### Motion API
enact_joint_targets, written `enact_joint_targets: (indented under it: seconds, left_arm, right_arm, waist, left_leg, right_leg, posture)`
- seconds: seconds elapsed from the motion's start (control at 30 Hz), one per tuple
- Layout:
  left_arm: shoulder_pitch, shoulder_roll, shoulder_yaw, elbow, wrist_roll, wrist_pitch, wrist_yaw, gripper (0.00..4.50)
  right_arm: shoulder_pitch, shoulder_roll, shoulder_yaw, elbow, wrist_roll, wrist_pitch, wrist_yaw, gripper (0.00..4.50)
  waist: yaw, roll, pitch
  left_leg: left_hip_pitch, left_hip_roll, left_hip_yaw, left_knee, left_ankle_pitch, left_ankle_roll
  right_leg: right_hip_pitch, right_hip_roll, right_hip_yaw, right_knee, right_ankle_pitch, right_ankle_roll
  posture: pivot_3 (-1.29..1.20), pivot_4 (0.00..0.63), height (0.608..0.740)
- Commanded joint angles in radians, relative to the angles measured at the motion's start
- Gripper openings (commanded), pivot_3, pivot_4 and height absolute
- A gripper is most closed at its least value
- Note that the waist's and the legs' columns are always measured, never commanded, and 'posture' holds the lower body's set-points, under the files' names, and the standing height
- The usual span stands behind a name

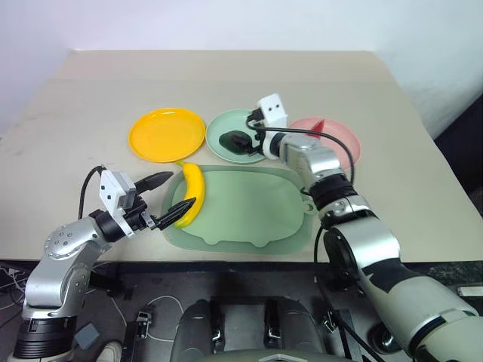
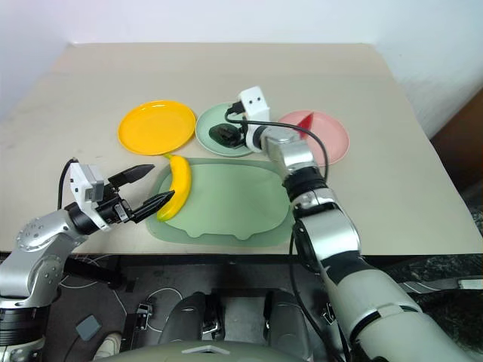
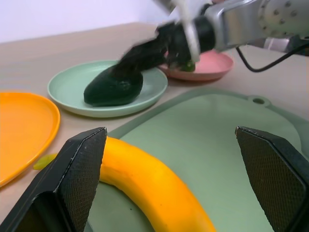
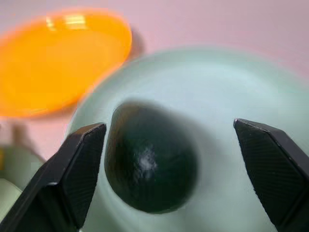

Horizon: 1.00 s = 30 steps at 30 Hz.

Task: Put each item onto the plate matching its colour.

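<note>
The left gripper point(image 1: 172, 197) is held near the front of the table with its fingers spread wide, one on each side of the banana's point(image 1: 192, 194) near end. Nothing is pinched yet. The fingers are likely placed this way so the banana can be picked up next. The banana is laid across the left edge of the pale green tray point(image 1: 256, 215), just in front of the yellow plate point(image 1: 167, 134).

Farther back, the right gripper point(image 4: 164, 166) is held over the mint green plate point(image 1: 219, 124) with its fingers wide apart. The avocado point(image 4: 149, 164) is seen resting on that plate between them, not squeezed. The pink plate point(image 1: 343, 142) is farthest right, and the watermelon wedge point(image 2: 304, 118) is on it.

The gap beside the avocado is shown clearly by the right wrist view. In the head views it is hidden by the arm.
</note>
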Motion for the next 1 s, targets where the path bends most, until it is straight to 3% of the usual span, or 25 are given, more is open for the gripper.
enact_joint_targets:
  seconds: [0.03, 0.13, 0.37, 0.67, 1.0]
  left_arm:
    - [0.010, -0.009, 0.047, -0.053, -0.044, 0.009, 0.025, 4.50]
    - [0.021, -0.017, 0.061, -0.072, -0.066, 0.026, 0.045, 4.50]
    - [0.013, -0.035, 0.064, -0.065, -0.008, -0.015, 0.107, 4.50]
    - [0.026, -0.071, 0.055, -0.089, 0.038, -0.023, 0.195, 4.50]
    - [0.073, -0.178, -0.011, -0.223, 0.107, 0.032, 0.392, 4.50]
  right_arm:
    - [0.122, -0.010, -0.010, -0.331, 0.088, 0.109, 0.064, 4.48]
    - [0.257, -0.006, 0.000, -0.566, 0.154, 0.176, 0.092, 4.48]
    - [0.523, 0.041, 0.000, -0.882, 0.257, 0.168, 0.077, 4.48]
    - [0.726, -0.033, 0.108, -0.959, 0.141, -0.002, 0.090, 4.48]
    - [0.772, -0.079, 0.124, -0.971, 0.120, -0.041, 0.086, 4.48]
  waist:
    - [-0.001, 0.000, 0.000]
    - [-0.003, 0.000, 0.000]
    - [0.004, -0.001, -0.001]
    - [0.005, -0.002, -0.001]
    - [0.006, -0.002, -0.001]
  left_leg:
    - [0.000, 0.000, 0.000, 0.000, 0.000, 0.000]
    - [0.000, 0.001, 0.000, 0.000, 0.000, 0.000]
    - [0.001, 0.000, -0.002, 0.000, 0.000, -0.001]
    - [0.001, 0.000, -0.002, 0.000, 0.000, -0.001]
    - [0.005, 0.000, -0.002, 0.000, 0.000, 0.000]
  right_leg:
    - [0.000, 0.000, 0.000, 0.000, 0.000, 0.000]
    - [0.000, 0.000, 0.000, 0.000, 0.000, 0.000]
    - [0.001, 0.001, -0.001, 0.000, 0.000, 0.000]
    - [0.002, 0.000, -0.001, 0.000, 0.001, -0.001]
    - [0.005, 0.000, -0.001, 0.000, 0.001, -0.001]
  posture:
    - [0.00, 0.150, 0.695]
    - [0.00, 0.150, 0.695]
    - [0.00, 0.150, 0.695]
    - [0.00, 0.150, 0.695]
    - [0.00, 0.150, 0.695]
